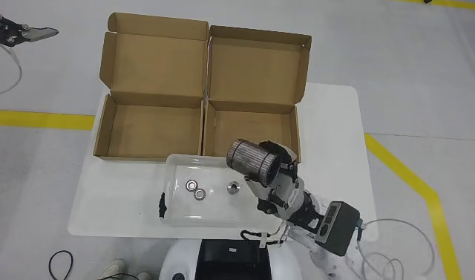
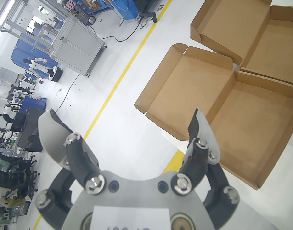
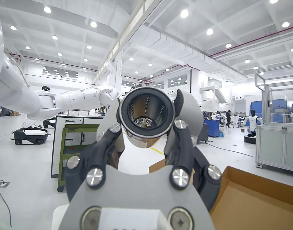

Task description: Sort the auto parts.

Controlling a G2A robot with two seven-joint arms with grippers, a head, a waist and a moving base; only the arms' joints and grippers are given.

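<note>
Right gripper (image 3: 149,114) pinches the metal cylinder (image 1: 249,160) aloft, tilted upward; left gripper (image 2: 123,119) spread.

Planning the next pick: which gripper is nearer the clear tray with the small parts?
Right. The right gripper, shut on a ribbed metal cylinder, is at the clear tray's right end; the left gripper is open, off the table beyond the left cardboard box.

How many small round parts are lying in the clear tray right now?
3 small round parts in the clear tray: a close pair left of middle, and one to their right, nearer the held cylinder, which may hide more.
</note>
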